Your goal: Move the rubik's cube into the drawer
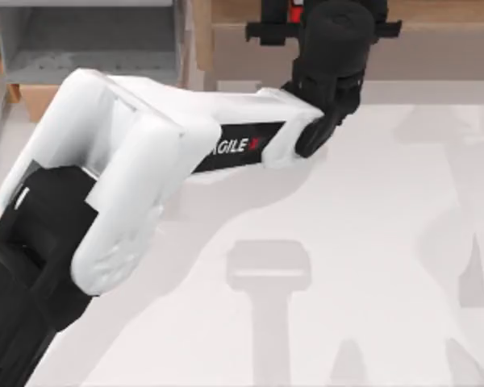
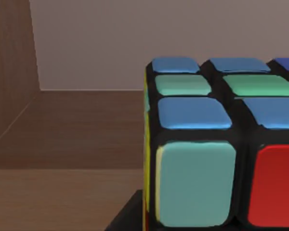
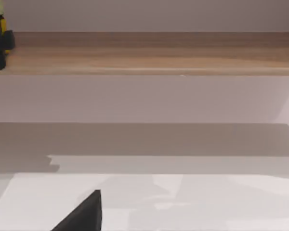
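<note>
My left gripper [image 1: 294, 20] reaches to the far wooden shelf [image 1: 436, 48], positioned around the rubik's cube [image 2: 221, 144] resting there; grip state undeterminable. The drawer [image 1: 89, 40] stands far left, open to receive it.

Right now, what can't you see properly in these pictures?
- Left gripper, top view: the arm's black wrist hides its fingers, so open or shut is unknown.
- Cube, left wrist view: cut off by the picture's edge; whether it is gripped can't be told.
- Drawer, top view: the picture's edge and the white arm cover part of its grey inside.
- Right gripper, right wrist view: one dark finger tip shows; its state can't be told.
</note>
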